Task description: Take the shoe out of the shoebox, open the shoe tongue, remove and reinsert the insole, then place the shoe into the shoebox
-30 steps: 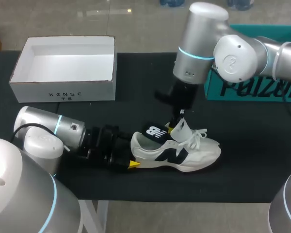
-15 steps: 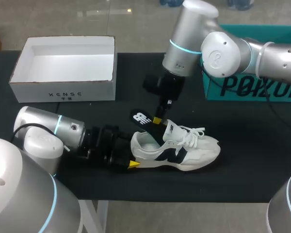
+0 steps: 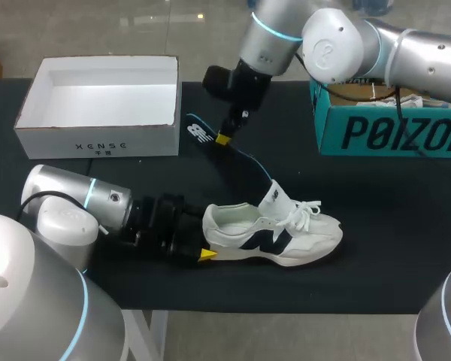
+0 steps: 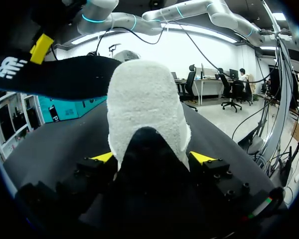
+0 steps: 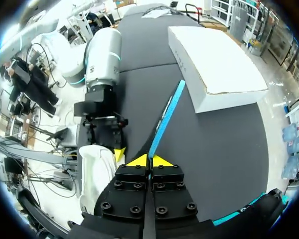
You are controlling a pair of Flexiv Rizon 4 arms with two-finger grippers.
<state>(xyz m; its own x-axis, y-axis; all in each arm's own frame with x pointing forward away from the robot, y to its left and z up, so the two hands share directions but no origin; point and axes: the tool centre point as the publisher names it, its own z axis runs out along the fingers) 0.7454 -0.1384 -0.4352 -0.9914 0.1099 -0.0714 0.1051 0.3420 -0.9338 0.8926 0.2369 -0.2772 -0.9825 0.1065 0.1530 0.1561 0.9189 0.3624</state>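
Note:
The white sneaker [image 3: 286,235] with a dark side logo lies on the black table, toe to the right, tongue raised. My left gripper [image 3: 198,244] is shut on its heel; in the left wrist view the white heel [image 4: 144,109] fills the gap between the yellow tips of the left gripper [image 4: 150,158]. My right gripper [image 3: 224,138] is shut on the insole [image 3: 203,134], black on top and blue underneath, held in the air beside the white shoebox [image 3: 98,139]. In the right wrist view the insole [image 5: 167,112] shows edge-on, running ahead of the right gripper [image 5: 150,160].
The open white shoebox stands at the back left of the table. A teal box [image 3: 391,131] stands at the back right, under my right arm. Black tabletop [image 3: 376,210] lies bare to the right of the shoe.
My right arm has drawn the insole up out of the shoe and carried it back and left toward the white shoebox. The shoe and my left gripper have stayed put.

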